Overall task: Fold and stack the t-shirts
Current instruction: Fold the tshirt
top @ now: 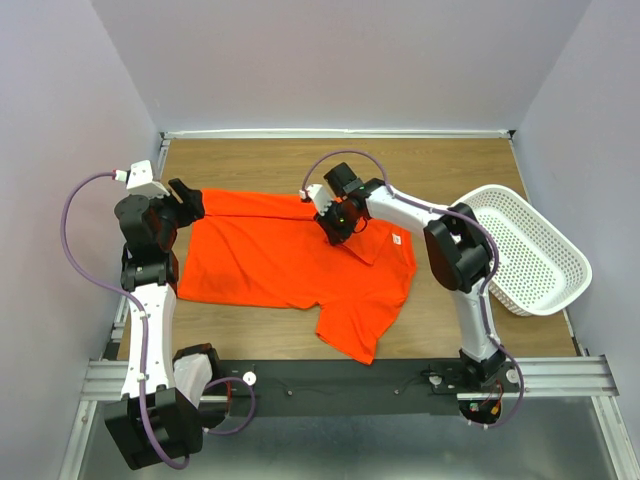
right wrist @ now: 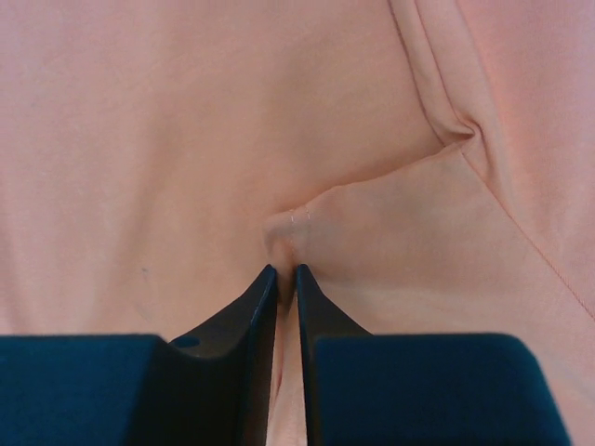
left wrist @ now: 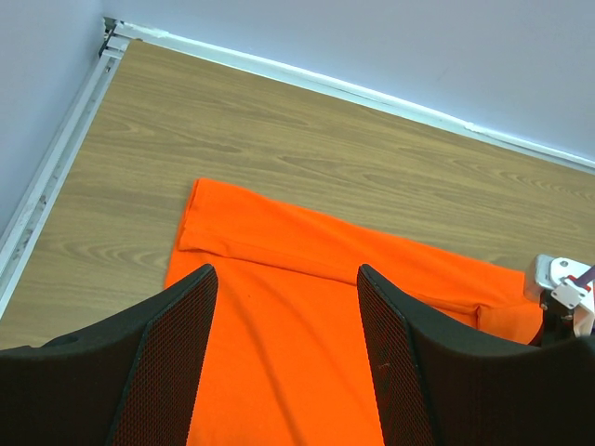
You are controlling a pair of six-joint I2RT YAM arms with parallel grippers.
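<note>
A bright orange t-shirt (top: 290, 265) lies partly folded on the wooden table, its collar with a small white label (top: 398, 239) at the right. My right gripper (top: 333, 226) is down on the shirt's upper middle and is shut on a pinch of its cloth (right wrist: 286, 237), which looks pale in the right wrist view. My left gripper (top: 190, 203) hovers over the shirt's upper left corner, open and empty. In the left wrist view the orange cloth (left wrist: 288, 316) shows between its fingers (left wrist: 167, 344), with a folded hem edge beyond.
A white perforated plastic basket (top: 530, 250) sits tilted at the table's right edge. Bare wooden tabletop (top: 400, 160) lies behind the shirt up to the back wall. Walls close in the left, back and right sides.
</note>
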